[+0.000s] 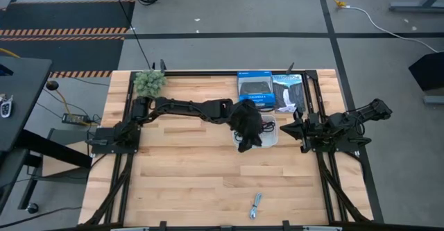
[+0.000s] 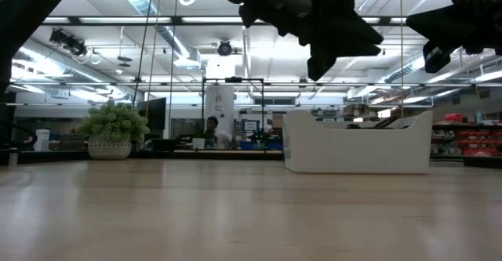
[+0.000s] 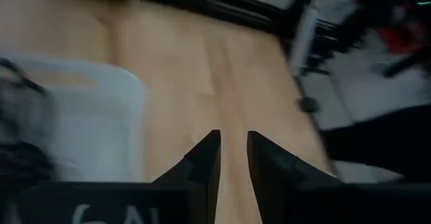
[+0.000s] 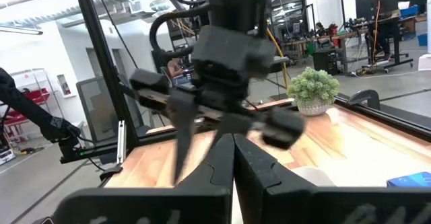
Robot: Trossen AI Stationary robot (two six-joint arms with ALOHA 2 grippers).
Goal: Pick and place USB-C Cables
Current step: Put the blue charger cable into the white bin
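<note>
A grey-silver USB-C cable bundle point(image 1: 256, 204) lies on the table near its front edge. The white tray point(image 1: 271, 130) stands at mid-right, also in the low view point(image 2: 357, 145). My left gripper point(image 1: 247, 135) hovers above the tray's near left part, its fingers point(image 3: 234, 158) a little apart with nothing between them. The left wrist view shows blurred dark shapes point(image 3: 17, 140) inside the tray. The gripper hides most of the tray from above. No red or white cable shows on the table. My right gripper point(image 1: 286, 128) waits, shut, right of the tray.
A blue box point(image 1: 254, 87) and a black box point(image 1: 288, 92) lie at the far edge behind the tray. A fuzzy green clump point(image 1: 149, 82) sits at the far left corner. Bare wood stretches across the table's left and near parts.
</note>
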